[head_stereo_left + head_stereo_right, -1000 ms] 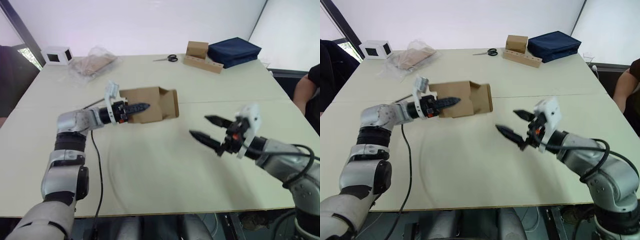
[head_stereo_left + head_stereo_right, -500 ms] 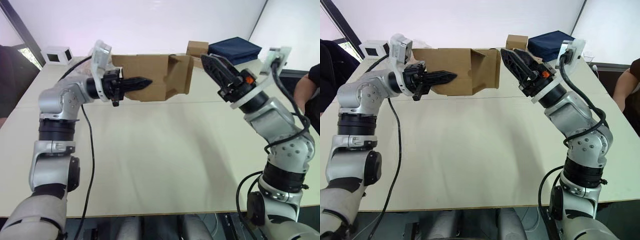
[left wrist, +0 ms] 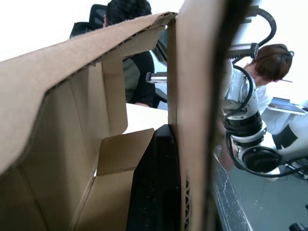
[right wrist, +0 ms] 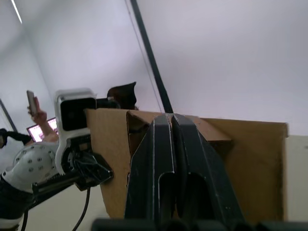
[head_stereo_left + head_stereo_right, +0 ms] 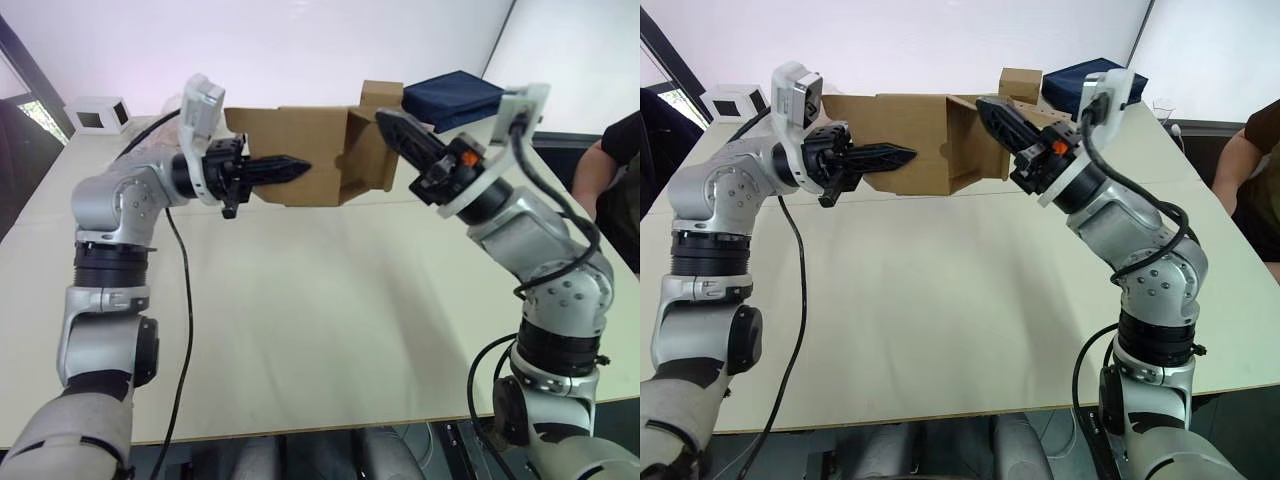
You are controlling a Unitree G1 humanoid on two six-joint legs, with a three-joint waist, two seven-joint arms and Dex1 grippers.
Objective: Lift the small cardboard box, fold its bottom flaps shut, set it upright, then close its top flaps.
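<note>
Table (image 5: 300,330), pale beige and wide, under a white wall, with a small white box (image 5: 96,113) far back. Held above it, small plain brown cardboard box (image 5: 905,140), pinched by left gripper (image 5: 895,156). Inside seen from left wrist, one black finger (image 3: 156,187) against the wall. Right gripper (image 4: 173,130) pressed together at the open flaps (image 5: 368,160); contact hard to tell.

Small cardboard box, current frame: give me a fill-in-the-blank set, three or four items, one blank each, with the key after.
1. The small cardboard box is held above the ____, not resting on it.
2. The left gripper is shut on the box's ____ wall.
3. The right gripper, fingers shut together, points at the box's ____ end.
4. Behind the box, a dark blue ____ lies on the table.

Missing words: table; side; open; bag
</note>
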